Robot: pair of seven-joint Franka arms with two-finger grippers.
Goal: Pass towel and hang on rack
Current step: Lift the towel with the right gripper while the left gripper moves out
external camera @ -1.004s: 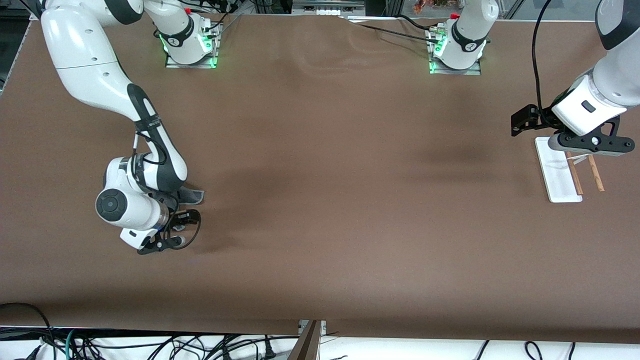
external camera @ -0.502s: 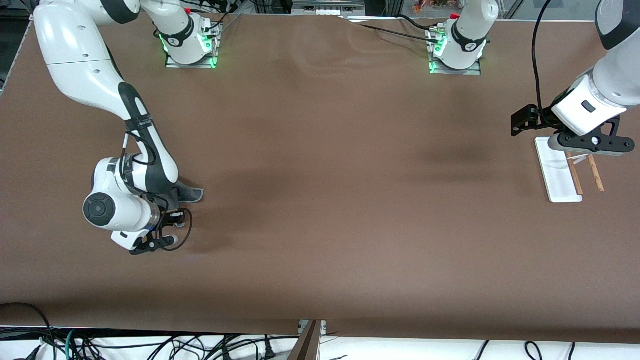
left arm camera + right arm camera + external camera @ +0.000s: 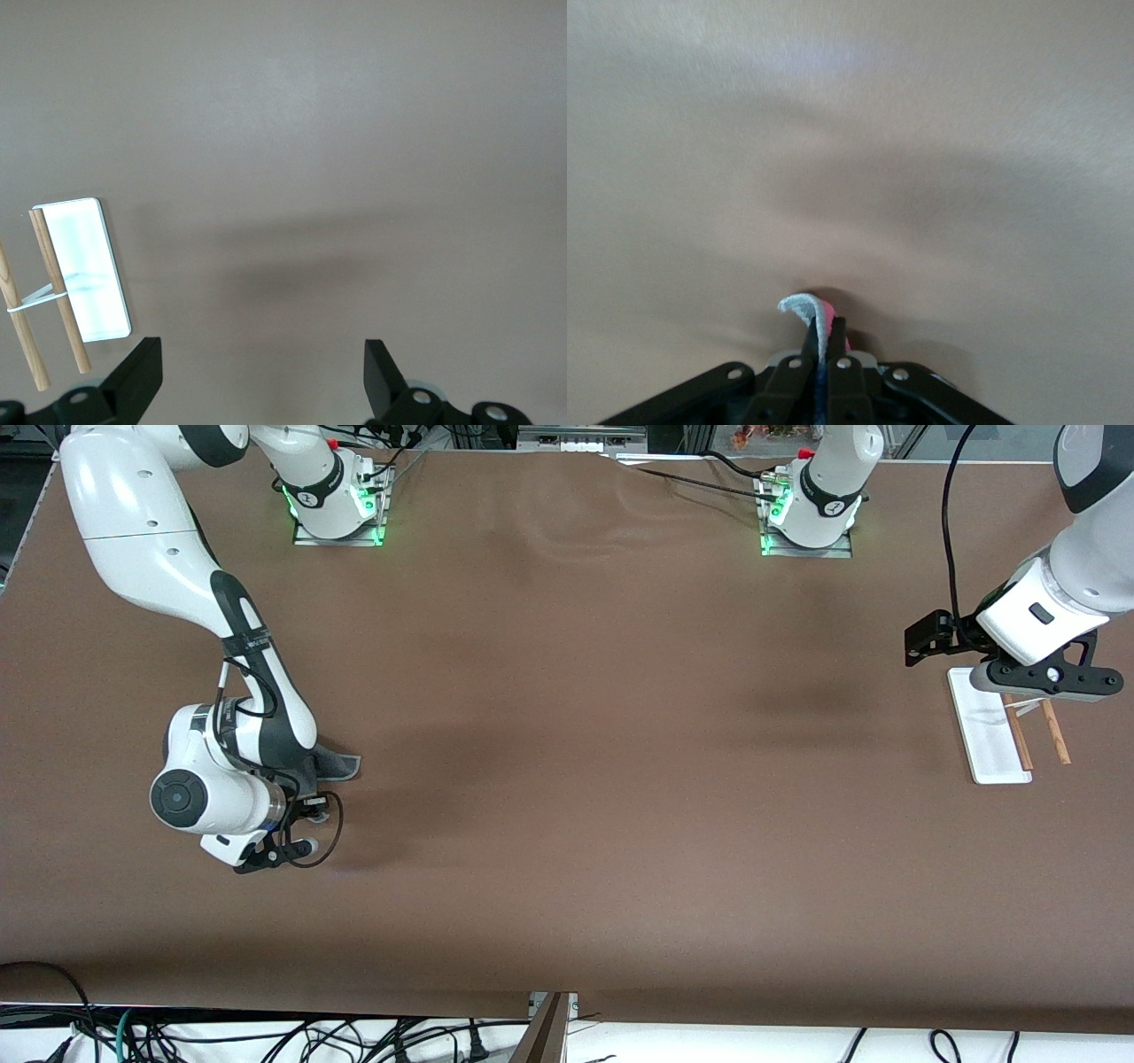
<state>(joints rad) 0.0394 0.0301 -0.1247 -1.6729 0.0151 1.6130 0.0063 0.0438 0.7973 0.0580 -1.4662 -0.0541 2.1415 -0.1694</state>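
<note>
The towel point(image 3: 342, 765) lies on the brown table toward the right arm's end; only a dark grey corner with a pale edge shows from under the right arm's wrist. My right gripper point(image 3: 308, 786) is down on it. In the right wrist view the right gripper point(image 3: 822, 329) is shut on the towel point(image 3: 804, 307), and a fold of pale grey edge with pink behind it sticks up between the fingers. The rack point(image 3: 988, 735) stands at the left arm's end, its white base point(image 3: 84, 266) with two wooden rods point(image 3: 58, 292). My left gripper point(image 3: 926, 640) waits above it, open and empty point(image 3: 261, 381).
The two arm bases point(image 3: 337, 509) point(image 3: 811, 518) stand along the table's farther edge. Cables hang below the table's near edge point(image 3: 266, 1036). Bare brown tabletop point(image 3: 576, 735) stretches between the towel and the rack.
My right gripper has shut on the towel's edge and the right hand has shifted a little toward its own end of the table. The left arm has not moved.
</note>
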